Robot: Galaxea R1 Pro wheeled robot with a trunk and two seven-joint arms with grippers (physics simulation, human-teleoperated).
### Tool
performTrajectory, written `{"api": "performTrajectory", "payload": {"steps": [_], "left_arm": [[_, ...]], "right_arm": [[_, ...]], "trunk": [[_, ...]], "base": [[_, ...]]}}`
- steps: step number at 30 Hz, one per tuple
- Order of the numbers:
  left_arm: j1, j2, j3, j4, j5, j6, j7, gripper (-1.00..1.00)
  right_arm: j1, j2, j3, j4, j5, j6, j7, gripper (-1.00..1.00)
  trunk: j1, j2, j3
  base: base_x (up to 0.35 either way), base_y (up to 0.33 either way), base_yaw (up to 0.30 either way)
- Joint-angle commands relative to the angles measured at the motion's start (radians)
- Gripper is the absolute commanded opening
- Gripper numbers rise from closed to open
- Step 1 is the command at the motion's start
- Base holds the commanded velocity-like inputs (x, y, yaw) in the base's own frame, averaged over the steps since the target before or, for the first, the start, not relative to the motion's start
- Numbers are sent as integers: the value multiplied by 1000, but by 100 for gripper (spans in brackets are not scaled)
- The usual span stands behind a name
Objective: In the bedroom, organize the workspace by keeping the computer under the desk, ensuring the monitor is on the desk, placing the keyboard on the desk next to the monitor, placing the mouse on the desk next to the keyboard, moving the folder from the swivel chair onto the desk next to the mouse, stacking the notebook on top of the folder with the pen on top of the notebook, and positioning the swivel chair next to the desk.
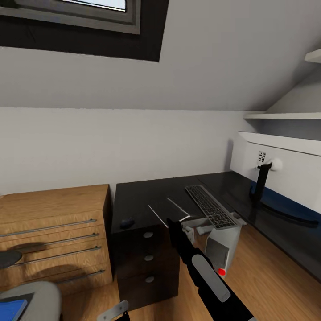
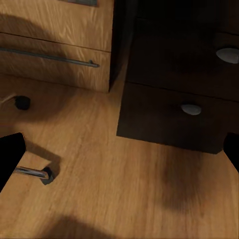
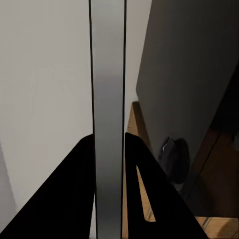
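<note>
Black counter (image 1: 142, 196) runs along the white wall, with a wooden dresser (image 1: 53, 214) just beside its left end. The keyboard (image 1: 209, 206) lies on the counter, angled, its near end at the front edge. The mouse (image 1: 127, 222) sits well apart from it, at the front left corner above the counter's drawers (image 1: 147, 258). The monitor (image 1: 263, 180) stands on the far right part of the counter, seen from behind on its dark stand. The grey computer (image 1: 220, 254), with a red light on its face, stands on the wooden floor (image 1: 267, 272) under the counter, below the keyboard.

The right hand (image 1: 171, 223) reaches to the counter's front edge between mouse and keyboard. In the right wrist view its fingers (image 3: 144, 189) are pressed against both faces of a thin grey sheet (image 3: 108, 99) seen edge-on; I cannot tell which item it is. The mouse (image 3: 172, 157) shows just past them.

The left hand (image 2: 119, 154) hangs low over the floor in front of the drawers (image 2: 169, 109), its fingertips (image 2: 10, 159) spread wide with nothing between them.

At the lower left of the head view, the chair (image 1: 35, 294) carries the blue folder (image 1: 11, 308).
</note>
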Motion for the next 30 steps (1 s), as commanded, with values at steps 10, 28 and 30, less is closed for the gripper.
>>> {"api": "performTrajectory", "payload": {"steps": [10,28,30], "left_arm": [[-1,1,-2,-2,2,5,5,100],[-1,1,-4,-3,4,5,5,100],[-1,1,-4,-4,3,5,5,100]], "right_arm": [[-1,-4,0,3,-12,-4,4,-100],[-1,-5,-4,78,-9,-10,4,-100],[-1,-2,-6,102,-8,-11,4,-100]], "trunk": [[0,-1,2],[0,-1,2],[0,-1,2]], "base": [[0,0,114],[79,0,2],[40,0,0]]}}
